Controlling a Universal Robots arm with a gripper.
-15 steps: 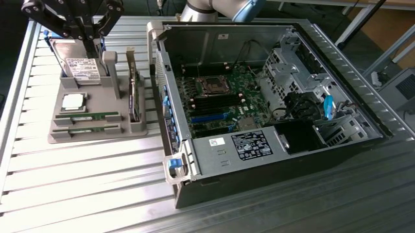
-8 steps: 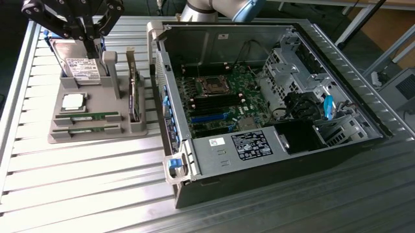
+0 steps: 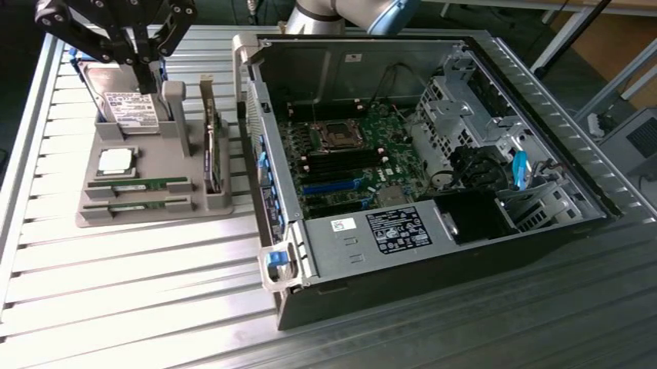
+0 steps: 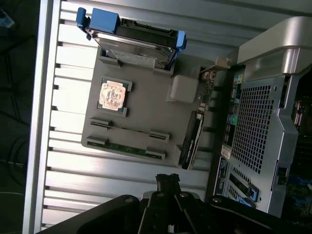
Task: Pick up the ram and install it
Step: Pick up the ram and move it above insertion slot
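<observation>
Two ram sticks stand on edge in slots at the near end of a grey holder (image 3: 165,165): one ram (image 3: 137,185) (image 4: 130,130) and a second ram (image 3: 137,205) (image 4: 126,147) beside it, both thin and green. My gripper (image 3: 147,71) (image 4: 168,179) hangs high over the holder's near end, above the ram, well apart from the hard drive. Its fingers are shut together and hold nothing. At the exterior view's right stands the open computer case (image 3: 513,84) with its green motherboard (image 3: 355,157) exposed.
The holder also carries a hard drive (image 3: 125,104) (image 4: 136,41) in a blue frame, a square silver CPU (image 3: 115,160) (image 4: 113,94) and an upright expansion card (image 3: 212,154) (image 4: 190,141). The case wall (image 3: 251,100) rises right beside the holder. All of it stands on a slatted aluminium table (image 3: 123,277).
</observation>
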